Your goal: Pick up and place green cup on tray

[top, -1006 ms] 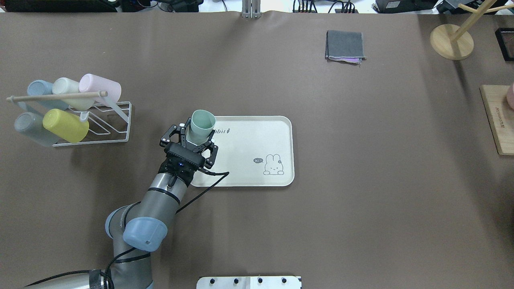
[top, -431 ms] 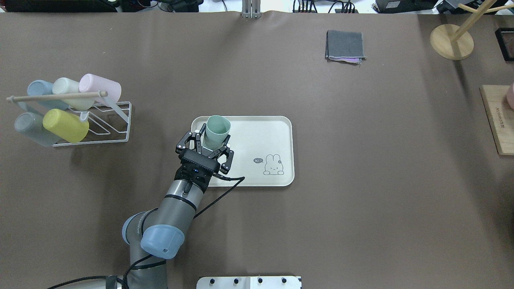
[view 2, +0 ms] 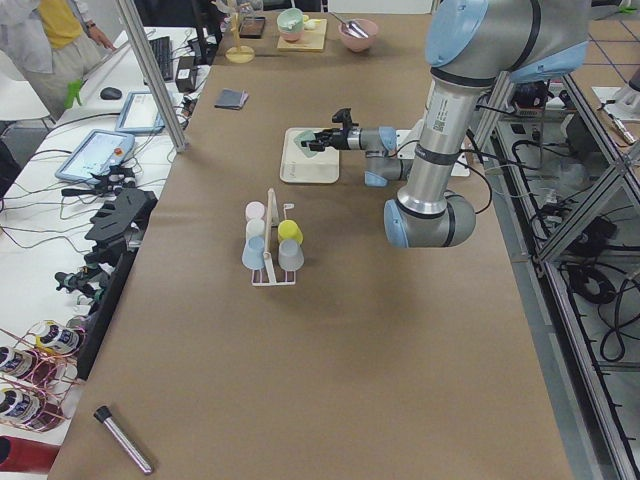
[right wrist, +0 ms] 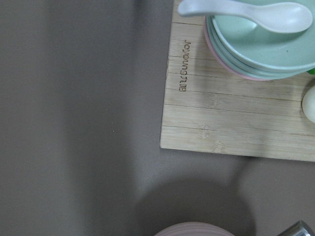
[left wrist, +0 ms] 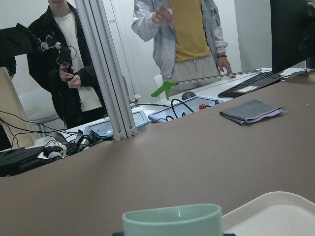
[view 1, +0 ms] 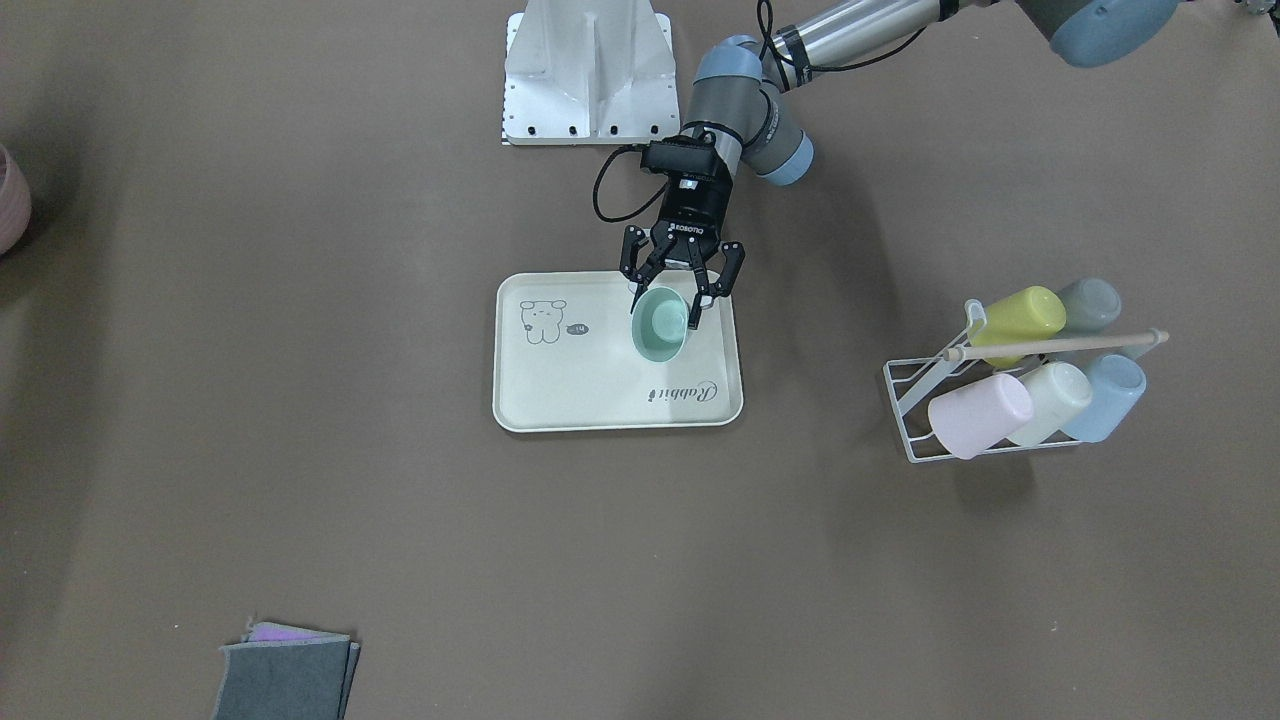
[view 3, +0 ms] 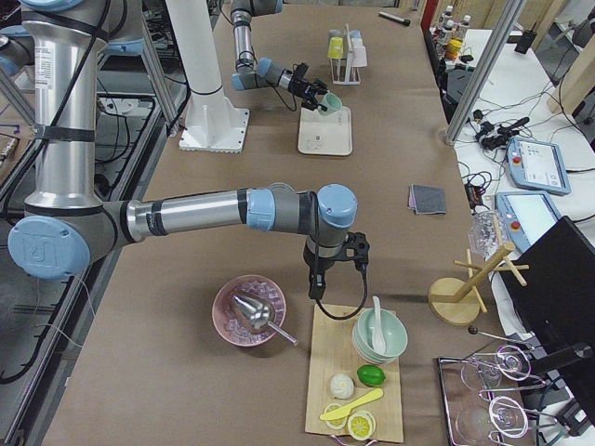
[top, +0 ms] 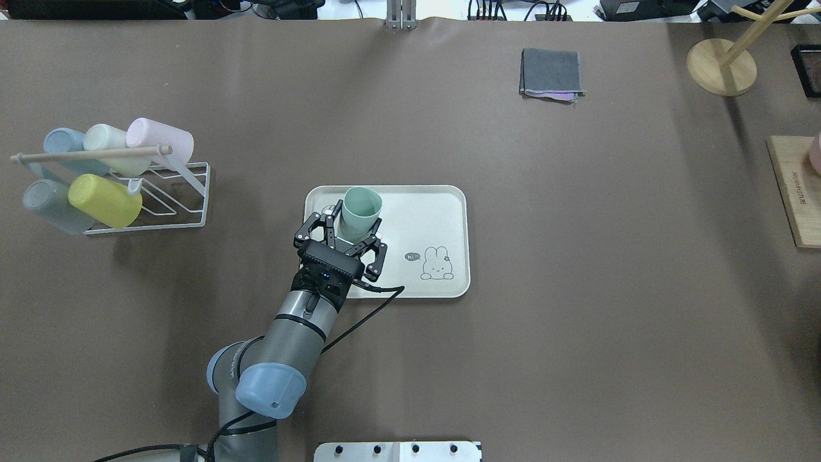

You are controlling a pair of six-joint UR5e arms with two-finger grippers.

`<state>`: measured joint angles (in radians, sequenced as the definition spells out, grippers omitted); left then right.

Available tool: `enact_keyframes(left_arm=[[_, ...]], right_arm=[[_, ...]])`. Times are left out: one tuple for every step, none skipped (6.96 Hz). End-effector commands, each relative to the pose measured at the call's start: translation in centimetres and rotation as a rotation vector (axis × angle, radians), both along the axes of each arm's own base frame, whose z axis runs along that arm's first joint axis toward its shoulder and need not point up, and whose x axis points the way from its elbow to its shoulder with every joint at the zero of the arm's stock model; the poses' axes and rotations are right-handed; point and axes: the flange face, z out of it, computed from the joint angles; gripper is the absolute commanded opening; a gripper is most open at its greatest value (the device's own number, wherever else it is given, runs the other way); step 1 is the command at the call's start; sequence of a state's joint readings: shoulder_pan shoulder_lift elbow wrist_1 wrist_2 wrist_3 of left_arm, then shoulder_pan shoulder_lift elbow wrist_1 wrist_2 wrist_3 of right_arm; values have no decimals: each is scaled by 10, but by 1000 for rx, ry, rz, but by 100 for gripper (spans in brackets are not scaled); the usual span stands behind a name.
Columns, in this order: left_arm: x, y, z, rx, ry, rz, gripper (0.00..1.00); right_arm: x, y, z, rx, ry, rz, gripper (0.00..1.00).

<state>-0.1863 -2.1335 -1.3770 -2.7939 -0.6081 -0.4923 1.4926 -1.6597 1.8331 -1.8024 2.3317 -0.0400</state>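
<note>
**Left gripper [top: 354, 226] and green cup [top: 359, 206] shifted further over tray [top: 420, 215]**

Position: the green cup is tilted, mouth facing away from the robot, above the tray's end nearest the cup rack [top: 168, 196].
Left gripper: clamped on the cup's sides.
Right gripper [view 3: 327, 269]: above a wooden board [view 3: 327, 346] on the tabletop [top: 577, 321]; fingers apart.

The mint-green plastic tumbler [top: 360, 205] hung tilted between the fingers of the left gripper [top: 351, 226], over the left end of the cream rectangular rimmed tray [top: 426, 215] (whether it touched the tray floor could not be told). The tray lay near the middle of the brown-covered table [top: 577, 333]. Well to its left stood a white wire rack [top: 186, 192] holding five plastic cups [top: 106, 200] on their sides. A folded grey cloth [top: 551, 72] lay far behind and right of the tray, a pale bamboo board [top: 794, 192] at the right edge
</note>
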Motion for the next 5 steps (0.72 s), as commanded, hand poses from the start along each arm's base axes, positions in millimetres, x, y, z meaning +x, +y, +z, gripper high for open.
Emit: enact_keyframes(left_arm=[[9, 0, 11, -4, -31, 3, 55], [9, -1, 14, -5, -38, 3, 57], [10, -2, 17, -6, -44, 2, 59], [9, -5, 17, -6, -49, -5, 61], [10, -8, 16, -7, -59, -8, 65]], right_arm=[[0, 0, 0, 0, 0, 0, 100], [0, 0, -1, 1, 0, 0, 100], [0, 0, -1, 1, -3, 0, 100], [0, 0, -1, 2, -3, -1, 100], [0, 1, 0, -1, -3, -1, 100]])
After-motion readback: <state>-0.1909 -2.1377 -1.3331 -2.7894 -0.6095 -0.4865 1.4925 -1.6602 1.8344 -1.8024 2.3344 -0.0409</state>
